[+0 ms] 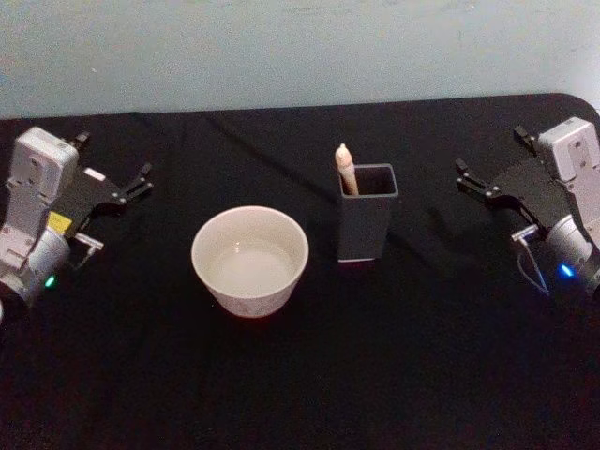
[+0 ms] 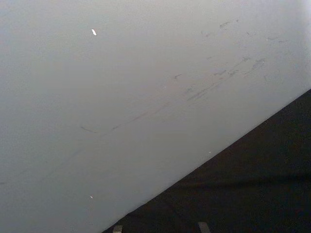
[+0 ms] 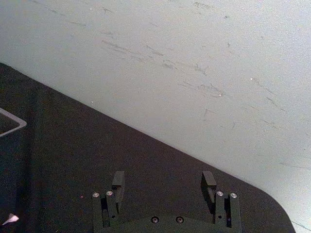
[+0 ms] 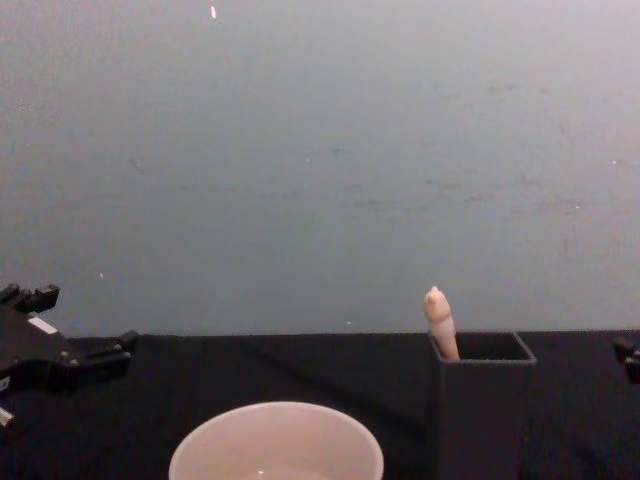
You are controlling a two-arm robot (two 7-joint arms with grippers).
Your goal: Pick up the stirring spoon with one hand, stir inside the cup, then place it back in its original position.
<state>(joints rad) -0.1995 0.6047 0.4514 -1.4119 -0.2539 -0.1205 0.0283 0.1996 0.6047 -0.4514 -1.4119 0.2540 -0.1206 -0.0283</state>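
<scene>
The cream-white cup [image 1: 250, 260] stands at the table's middle, left of the dark grey square holder [image 1: 367, 214]. The stirring spoon [image 1: 346, 169] stands inside the holder, its pale beige handle leaning out at the back left corner; its shaft is hidden. From the chest, the cup [image 4: 276, 445] sits low, with the holder [image 4: 483, 400] and spoon handle [image 4: 440, 322] to its right. My left gripper [image 1: 114, 155] rests open at the far left, well apart from the cup. My right gripper [image 1: 489, 150] rests open at the far right, its fingers [image 3: 118, 180] wide apart and empty.
A black cloth covers the table [image 1: 300, 375]. A pale blue-grey wall [image 1: 281, 47] rises right behind its far edge. The table's rounded back right corner [image 1: 577, 101] lies beside the right arm.
</scene>
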